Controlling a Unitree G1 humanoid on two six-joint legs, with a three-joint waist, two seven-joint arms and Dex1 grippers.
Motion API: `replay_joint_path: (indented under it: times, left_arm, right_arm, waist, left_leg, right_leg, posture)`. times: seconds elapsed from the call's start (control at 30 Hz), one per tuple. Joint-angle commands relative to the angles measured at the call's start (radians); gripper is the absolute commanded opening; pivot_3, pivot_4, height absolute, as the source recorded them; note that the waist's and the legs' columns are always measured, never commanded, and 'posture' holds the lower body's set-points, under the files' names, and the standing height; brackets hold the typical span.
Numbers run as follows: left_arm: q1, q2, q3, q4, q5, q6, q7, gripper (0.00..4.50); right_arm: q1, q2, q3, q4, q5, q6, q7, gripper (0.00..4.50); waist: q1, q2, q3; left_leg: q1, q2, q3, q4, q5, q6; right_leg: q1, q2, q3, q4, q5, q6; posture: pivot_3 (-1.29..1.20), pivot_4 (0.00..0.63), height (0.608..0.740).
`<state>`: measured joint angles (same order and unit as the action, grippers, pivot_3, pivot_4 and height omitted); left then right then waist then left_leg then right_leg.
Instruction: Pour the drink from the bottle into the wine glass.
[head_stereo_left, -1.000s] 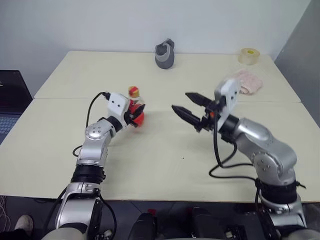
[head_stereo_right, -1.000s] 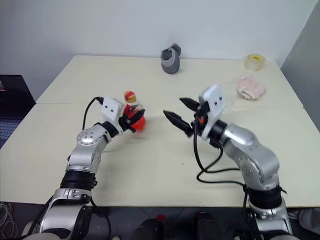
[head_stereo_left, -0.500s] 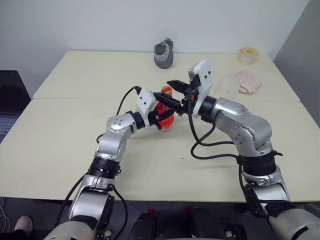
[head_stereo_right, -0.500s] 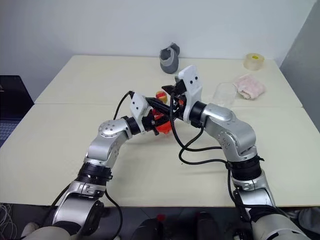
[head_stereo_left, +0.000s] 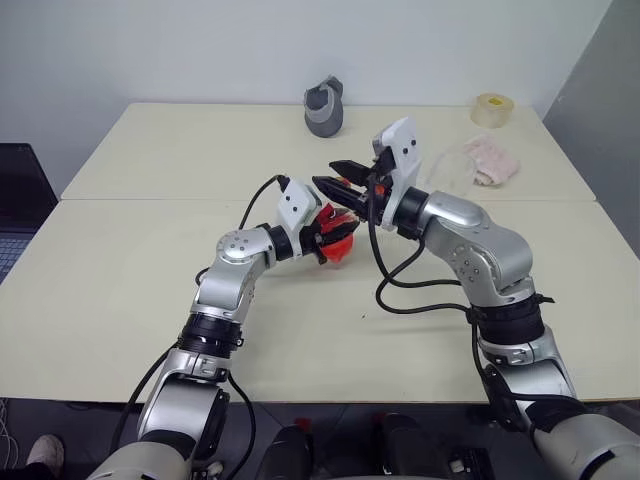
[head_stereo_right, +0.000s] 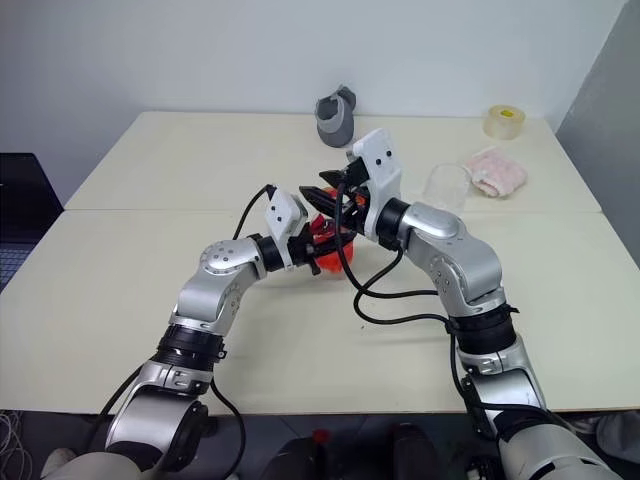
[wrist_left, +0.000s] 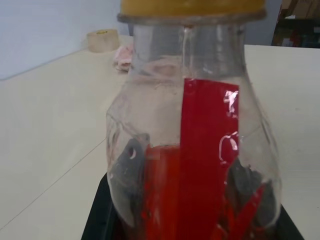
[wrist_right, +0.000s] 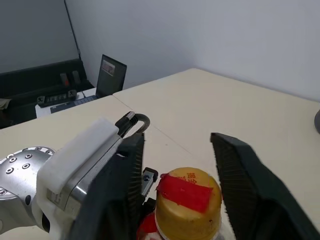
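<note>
L jaws grip bottle (wrist_left: 192, 150) base; R jaws open astride cap (wrist_right: 188, 202), untouching

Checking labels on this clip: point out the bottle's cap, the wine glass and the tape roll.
bottle cap (wrist_right: 188, 206), right wrist view, on its yellow top.
wine glass (head_stereo_right: 447, 186), right eye view, on the clear bowl.
tape roll (head_stereo_right: 503, 121), right eye view, on its outer side.

Grey jug (head_stereo_left: 325, 106), tape roll (head_stereo_left: 492, 109), pink cloth (head_stereo_left: 492, 160).

Bottle (head_stereo_right: 325, 243) between both pincers
</note>
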<state>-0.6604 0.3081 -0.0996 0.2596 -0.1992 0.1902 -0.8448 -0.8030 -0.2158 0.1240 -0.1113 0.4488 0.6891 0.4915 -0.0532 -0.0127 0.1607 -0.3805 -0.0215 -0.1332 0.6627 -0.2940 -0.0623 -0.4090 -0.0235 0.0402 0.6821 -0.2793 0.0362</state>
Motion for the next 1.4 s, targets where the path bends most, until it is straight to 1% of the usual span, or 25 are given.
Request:
replay_joint_path:
  times: [0.03, 0.27, 0.43, 0.5, 0.6, 0.77, 0.87, 0.9, 0.97, 1.07, 1.17, 1.2, 1.3, 1.4]
  left_arm:
    - [-0.019, -0.006, 0.010, -0.067, -0.022, -0.007, 0.002, 1.34]
    - [-0.003, -0.004, 0.014, -0.112, -0.033, 0.020, 0.007, 1.34]
    - [0.086, 0.054, 0.019, -0.320, -0.160, 0.169, -0.085, 1.34]
    - [0.146, 0.109, 0.033, -0.443, -0.239, 0.250, -0.127, 1.34]
    - [0.208, 0.189, 0.062, -0.592, -0.336, 0.344, -0.158, 1.34]
    - [0.267, 0.267, 0.101, -0.696, -0.405, 0.405, -0.156, 1.34]
    - [0.298, 0.300, 0.118, -0.714, -0.415, 0.415, -0.149, 1.34]
    - [0.301, 0.305, 0.123, -0.709, -0.414, 0.414, -0.142, 1.34]
    - [0.300, 0.305, 0.127, -0.696, -0.406, 0.410, -0.125, 1.34]
    - [0.279, 0.287, 0.123, -0.644, -0.370, 0.376, -0.093, 1.34]
    - [0.256, 0.265, 0.121, -0.583, -0.333, 0.334, -0.063, 1.34]
    - [0.252, 0.259, 0.123, -0.571, -0.329, 0.330, -0.053, 1.34]
    - [0.214, 0.225, 0.112, -0.504, -0.297, 0.295, -0.021, 1.34]
    - [0.169, 0.195, 0.099, -0.439, -0.267, 0.258, -0.013, 1.34]
  right_arm:
    - [-0.021, 0.004, -0.004, -0.022, 0.002, -0.013, 0.025, 1.17]
    - [-0.024, -0.003, -0.003, -0.020, 0.003, -0.013, 0.048, 1.18]
    - [-0.067, -0.045, 0.018, 0.024, 0.049, -0.099, 0.289, 1.18]
    - [-0.098, -0.072, 0.029, 0.074, 0.084, -0.122, 0.446, 1.18]
    - [-0.155, -0.088, 0.050, 0.192, 0.086, -0.181, 0.628, 1.18]
    - [-0.205, -0.102, 0.073, 0.294, 0.080, -0.225, 0.809, 1.18]
    - [-0.223, -0.116, 0.073, 0.315, 0.086, -0.213, 0.875, 1.18]
    - [-0.227, -0.122, 0.068, 0.317, 0.094, -0.196, 0.885, 1.53]
    - [-0.221, -0.134, 0.052, 0.299, 0.110, -0.161, 0.881, 2.19]
    - [-0.182, -0.159, 0.019, 0.229, 0.130, -0.109, 0.815, 3.21]
    - [-0.136, -0.195, -0.005, 0.152, 0.118, -0.066, 0.738, 4.22]
    - [-0.123, -0.201, -0.016, 0.127, 0.126, -0.048, 0.715, 4.22]
    - [-0.082, -0.192, -0.067, 0.044, 0.123, 0.003, 0.558, 4.22]
    - [-0.078, -0.147, -0.094, -0.008, 0.121, 0.048, 0.412, 4.22]
  waist:
    - [0.000, 0.000, 0.000]
    - [-0.001, 0.000, 0.000]
    - [-0.005, 0.000, 0.000]
    - [-0.008, 0.000, 0.000]
    - [-0.014, 0.002, 0.001]
    - [-0.008, 0.002, 0.001]
    - [-0.004, 0.002, 0.001]
    - [-0.003, 0.002, 0.001]
    - [0.001, 0.002, 0.002]
    - [0.003, 0.002, 0.002]
    - [0.006, 0.002, 0.002]
    - [0.006, 0.002, 0.002]
    - [0.007, 0.002, 0.002]
    - [0.006, 0.002, 0.002]
  left_leg:
    - [0.000, 0.000, 0.000, 0.000, 0.000, 0.000]
    - [0.000, 0.000, 0.000, 0.000, 0.000, 0.000]
    - [0.000, 0.000, 0.000, 0.000, 0.000, 0.000]
    - [0.000, 0.000, 0.000, 0.000, 0.000, 0.000]
    - [0.001, 0.001, 0.000, -0.001, -0.002, 0.004]
    - [0.001, 0.001, -0.001, 0.000, -0.002, 0.004]
    - [0.001, 0.001, 0.000, 0.000, -0.002, 0.004]
    - [0.001, 0.001, 0.000, 0.000, -0.002, 0.004]
    - [0.000, 0.001, -0.001, 0.000, -0.002, 0.004]
    - [0.000, 0.000, 0.000, 0.000, -0.002, 0.004]
    - [0.000, 0.000, 0.000, 0.000, -0.002, 0.003]
    - [0.000, 0.000, 0.000, 0.000, -0.002, 0.003]
    - [0.000, 0.001, 0.000, 0.000, -0.002, 0.003]
    - [0.000, 0.001, 0.000, 0.000, -0.002, 0.003]
  right_leg:
    - [0.000, 0.000, 0.000, 0.000, 0.000, 0.000]
    - [0.000, 0.000, 0.000, 0.000, 0.000, 0.000]
    - [0.000, 0.000, 0.000, 0.000, 0.000, 0.000]
    - [0.000, 0.000, 0.000, 0.000, 0.000, 0.000]
    - [0.000, 0.001, 0.001, 0.000, 0.000, 0.000]
    - [0.001, 0.000, 0.000, -0.001, 0.000, 0.000]
    - [0.001, 0.000, 0.000, -0.001, 0.000, 0.000]
    - [0.001, 0.000, 0.000, -0.001, 0.000, 0.000]
    - [0.001, 0.000, 0.000, -0.001, 0.000, 0.000]
    - [0.001, -0.001, 0.000, -0.001, 0.000, 0.000]
    - [0.001, -0.001, 0.000, -0.001, 0.000, 0.000]
    - [0.000, -0.001, 0.000, -0.001, 0.000, 0.000]
    - [0.000, -0.001, 0.000, -0.001, 0.000, 0.000]
    - [-0.001, -0.001, 0.001, 0.000, 0.000, 0.000]
  posture:
    - [0.00, 0.150, 0.740]
    - [0.00, 0.150, 0.740]
    - [0.00, 0.150, 0.740]
    - [0.00, 0.150, 0.740]
    - [0.00, 0.150, 0.740]
    - [0.00, 0.150, 0.740]
    - [0.00, 0.150, 0.740]
    - [0.00, 0.150, 0.740]
    - [0.00, 0.150, 0.740]
    - [0.00, 0.150, 0.740]
    - [0.00, 0.150, 0.740]
    - [0.00, 0.150, 0.740]
    - [0.00, 0.150, 0.740]
    - [0.00, 0.150, 0.740]
